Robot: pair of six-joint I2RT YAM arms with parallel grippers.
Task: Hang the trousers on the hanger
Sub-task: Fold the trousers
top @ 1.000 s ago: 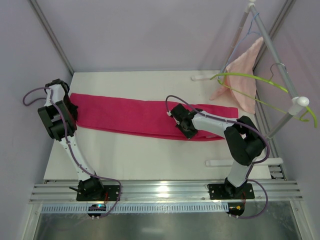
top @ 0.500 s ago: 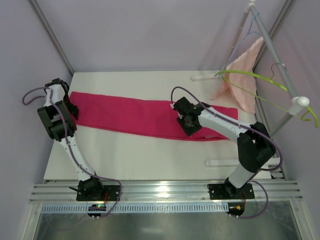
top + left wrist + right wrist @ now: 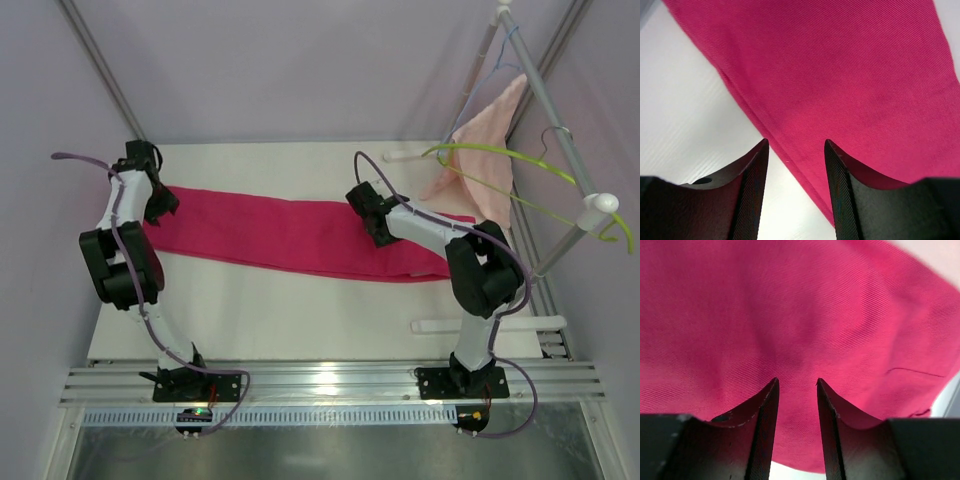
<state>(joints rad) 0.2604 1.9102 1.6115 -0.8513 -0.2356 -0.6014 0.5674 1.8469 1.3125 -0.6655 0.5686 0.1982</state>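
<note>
The magenta trousers lie flat in a long band across the white table. My left gripper is at their left end; in the left wrist view it is open, straddling the cloth's edge well above the table. My right gripper is over the trousers right of the middle; in the right wrist view it is open with a narrow gap, empty, close above the cloth. The lime-green hanger hangs on the rack at the right, apart from both grippers.
A pale salmon towel hangs on the rack behind the green hanger, with a thin light-blue wire hanger higher up. White rack feet lie on the table at the far right and the near right.
My left gripper has swung away from the table's left edge over the trousers' left end. My right gripper has moved from the trousers' near side to the middle of their width.
</note>
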